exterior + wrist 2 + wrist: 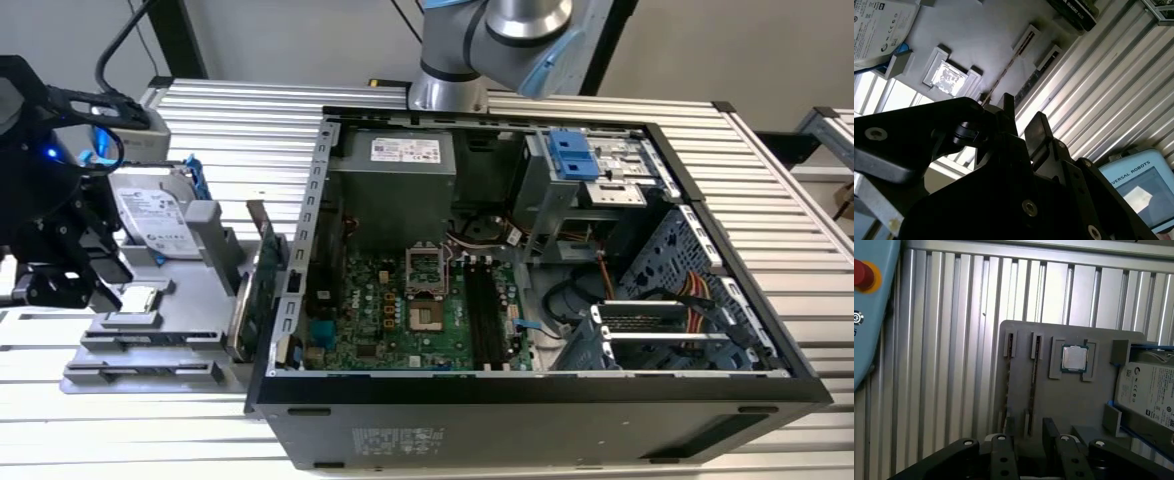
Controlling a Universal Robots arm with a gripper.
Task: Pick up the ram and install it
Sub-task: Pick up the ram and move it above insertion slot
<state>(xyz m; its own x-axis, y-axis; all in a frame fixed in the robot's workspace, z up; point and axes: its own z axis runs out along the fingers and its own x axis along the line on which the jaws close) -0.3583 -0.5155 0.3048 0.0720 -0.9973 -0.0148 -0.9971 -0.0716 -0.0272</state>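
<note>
**Clerk:** Station as found, from the exterior view's left?

**Inspector:** The tool (67,295) is at the far left, hanging above the left side of a grey tray (174,322) on the ribbed worktop (787,190). The tray carries a hard drive (154,215) and a square silver processor (140,297) in its pocket. A green expansion card (274,270) stands upright along the tray's right edge. Right of that is the open computer case (534,405), with its motherboard (387,310) exposed. The arm (494,40) rises at the case's far side.

**Clerk:** Location of the ram?

**Inspector:** The wrist views supply that. In the first wrist view the ram (1032,385) stands on edge in a long slot of the tray, just beside the processor pocket. It reads as a thin dark line. A second slot runs parallel beyond it, and I cannot tell what that one holds. In the second wrist view the same stick (1004,70) runs towards the tool as a thin brownish line, with the expansion card past the slot ends.

**Clerk:** State of the tool?

**Inspector:** Its fingers (1050,432) are spread, with bare tray between them, gripping nothing. The gap lines up with the ram's slot. They do not touch the ram.

**Clerk:** Anything further?

**Inspector:** A pale blue pendant (864,315). The first wrist view gives its red button, the second its screen.
</note>
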